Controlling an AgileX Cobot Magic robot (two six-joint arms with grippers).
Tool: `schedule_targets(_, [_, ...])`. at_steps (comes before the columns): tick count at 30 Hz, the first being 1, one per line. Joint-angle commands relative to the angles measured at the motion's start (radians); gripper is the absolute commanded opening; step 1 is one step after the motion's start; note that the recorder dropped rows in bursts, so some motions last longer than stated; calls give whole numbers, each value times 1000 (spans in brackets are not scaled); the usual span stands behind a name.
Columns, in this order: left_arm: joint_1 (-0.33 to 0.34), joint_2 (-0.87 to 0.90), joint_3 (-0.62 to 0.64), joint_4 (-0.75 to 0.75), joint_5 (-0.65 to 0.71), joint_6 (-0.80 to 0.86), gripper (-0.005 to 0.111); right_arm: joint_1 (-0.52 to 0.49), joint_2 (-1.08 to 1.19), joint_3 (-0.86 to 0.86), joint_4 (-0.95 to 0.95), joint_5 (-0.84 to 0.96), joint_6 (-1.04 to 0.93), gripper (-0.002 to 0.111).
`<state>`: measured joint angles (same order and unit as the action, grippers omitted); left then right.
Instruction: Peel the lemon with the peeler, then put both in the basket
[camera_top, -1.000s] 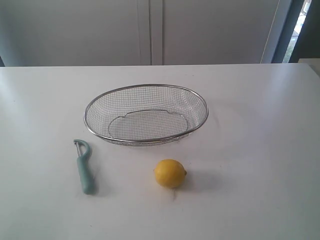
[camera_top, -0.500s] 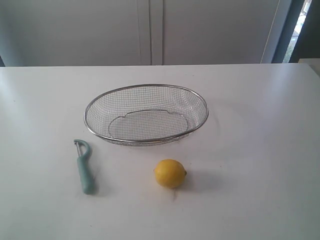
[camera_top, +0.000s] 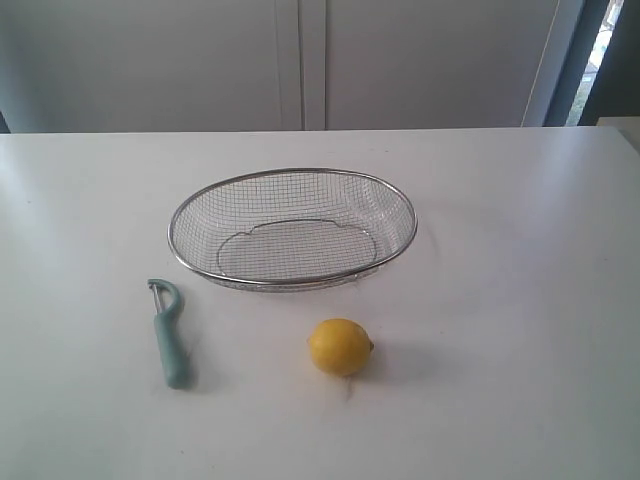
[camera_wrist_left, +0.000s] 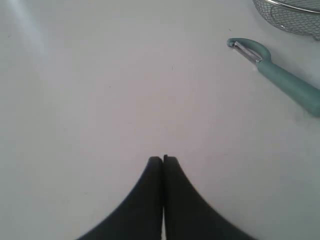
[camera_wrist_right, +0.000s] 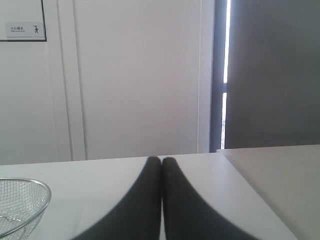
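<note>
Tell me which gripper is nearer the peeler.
Left, probably. The left gripper hangs over the table with the peeler close ahead. The right gripper faces the wall, with no peeler in its view.

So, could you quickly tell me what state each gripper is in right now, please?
Left gripper: shut, holding nothing.
Right gripper: shut, holding nothing.

Shiny wire-mesh metal basket (camera_top: 292, 228), matt teal plastic peeler (camera_top: 168, 332), smooth yellow lemon (camera_top: 340, 347), smooth white table (camera_top: 520, 300)
</note>
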<state>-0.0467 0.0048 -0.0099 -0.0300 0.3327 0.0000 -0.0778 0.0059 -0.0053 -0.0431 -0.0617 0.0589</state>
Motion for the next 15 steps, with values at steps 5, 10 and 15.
schedule_targets(5, [2, -5, 10, 1, 3, 0, 0, 3, -6, 5, -6, -14, -1, 0])
schedule_targets(10, [2, -5, 10, 1, 3, 0, 0, 3, -6, 5, -6, -14, -1, 0])
schedule_targets(15, [2, -5, 10, 1, 3, 0, 0, 3, -6, -1, -6, 10, -3, 0])
